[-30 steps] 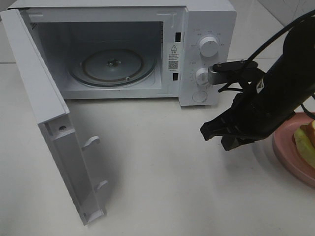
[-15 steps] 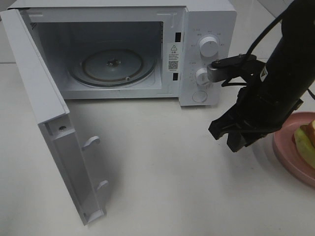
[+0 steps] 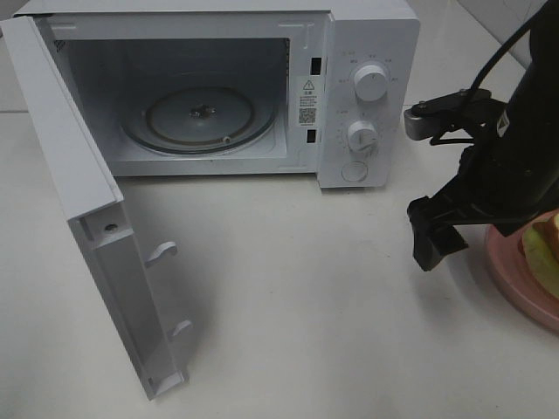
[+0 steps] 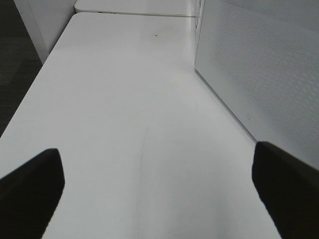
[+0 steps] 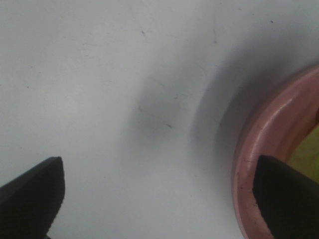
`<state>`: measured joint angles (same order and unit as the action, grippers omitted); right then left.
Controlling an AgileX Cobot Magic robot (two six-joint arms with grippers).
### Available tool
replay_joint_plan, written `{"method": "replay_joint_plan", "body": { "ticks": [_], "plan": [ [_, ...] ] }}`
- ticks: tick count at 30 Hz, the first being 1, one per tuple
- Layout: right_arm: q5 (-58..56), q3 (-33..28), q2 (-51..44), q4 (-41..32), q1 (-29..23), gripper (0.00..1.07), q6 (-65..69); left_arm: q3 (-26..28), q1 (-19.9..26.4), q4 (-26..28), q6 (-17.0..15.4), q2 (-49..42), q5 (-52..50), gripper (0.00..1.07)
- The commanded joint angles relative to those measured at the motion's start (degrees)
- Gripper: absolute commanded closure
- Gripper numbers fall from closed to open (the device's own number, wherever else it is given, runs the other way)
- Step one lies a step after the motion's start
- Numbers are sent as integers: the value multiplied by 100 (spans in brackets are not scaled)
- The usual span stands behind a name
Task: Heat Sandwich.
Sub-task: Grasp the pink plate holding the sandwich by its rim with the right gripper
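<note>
The right hand [image 3: 439, 246] hangs over the counter [image 3: 288, 297], fingers pointing down. Just beside it, on its outer side, a pink plate [image 3: 507, 284] carries the sandwich [image 3: 540, 257]. Behind and left of the hand stands the microwave [image 3: 367, 52], its door [image 3: 96, 218] swung wide.

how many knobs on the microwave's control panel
2. The upper knob sits near the top of the control panel; the lower knob is directly below it. A flat round button lies beneath both and is not counted.

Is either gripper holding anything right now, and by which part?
Nothing is held. The right gripper stands open by the pink plate, not touching the sandwich; the left gripper is open and empty.
</note>
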<state>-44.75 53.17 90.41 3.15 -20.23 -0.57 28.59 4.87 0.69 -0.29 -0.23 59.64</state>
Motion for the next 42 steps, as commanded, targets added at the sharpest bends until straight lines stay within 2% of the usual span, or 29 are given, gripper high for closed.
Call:
{"method": "replay_joint_plan", "body": {
  "ticks": [1,5,15,42],
  "plan": [
    [-86,29,-74,63,321,12,17,-23,-29,-6,-40,-149,-29,10],
    [-80,29,-63,63,659,13,57,-23,-29,-6,-40,-149,-29,10],
    [-11,23,103,115,1100,14,172,-23,-29,-6,-40,-149,-29,10],
    [636,23,1581,218,1117,19,286,-23,-29,-6,-40,-149,-29,10]
  ]
}}
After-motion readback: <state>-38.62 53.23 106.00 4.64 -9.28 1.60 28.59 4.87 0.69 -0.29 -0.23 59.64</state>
